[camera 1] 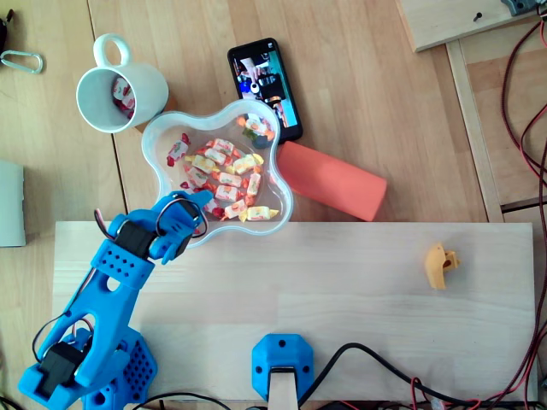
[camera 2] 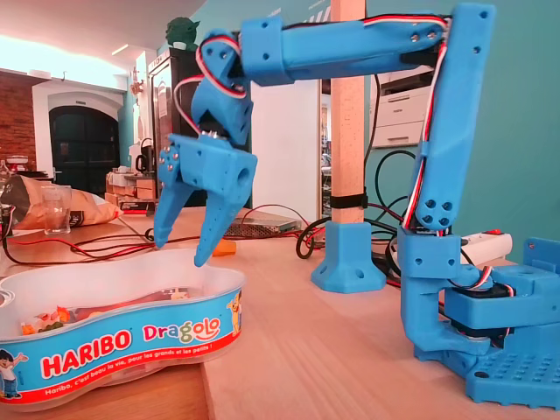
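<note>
The gripper (camera 2: pixel 179 250), half open and empty, hangs just over the near rim of the tub (camera 2: pixel 131 343) — best, I judge, to keep both tips inside the wall and straddle one of the candies (camera 1: pixel 224 178).

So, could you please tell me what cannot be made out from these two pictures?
- Overhead view: the opening of the blue plastic pincer, foreshortened under its own wrist.
- Fixed view: most wrapped sweets, hidden by the wall of the white flower-shaped Haribo tub.
- Overhead view: contents of the white ceramic mug, shaded by its wall.
- Overhead view: the small yellow plastic piece, too small to identify.
</note>
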`<move>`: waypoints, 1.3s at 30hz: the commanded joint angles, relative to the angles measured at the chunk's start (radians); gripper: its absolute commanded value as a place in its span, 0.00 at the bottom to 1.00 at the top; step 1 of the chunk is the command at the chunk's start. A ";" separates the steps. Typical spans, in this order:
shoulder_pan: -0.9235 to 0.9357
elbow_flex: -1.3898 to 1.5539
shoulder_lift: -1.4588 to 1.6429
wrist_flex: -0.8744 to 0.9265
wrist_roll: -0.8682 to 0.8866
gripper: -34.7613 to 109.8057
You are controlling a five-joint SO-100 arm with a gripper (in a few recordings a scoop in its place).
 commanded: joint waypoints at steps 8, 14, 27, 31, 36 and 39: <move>-0.005 -0.040 -0.071 0.006 0.017 0.43; -0.006 -0.041 -0.144 0.006 0.017 0.43; -0.009 -0.049 -0.230 0.006 0.015 0.43; -0.046 -0.048 -0.230 0.006 0.017 0.43; -0.092 -0.040 -0.233 0.006 0.017 0.43; -0.094 -0.035 -0.233 0.006 0.017 0.43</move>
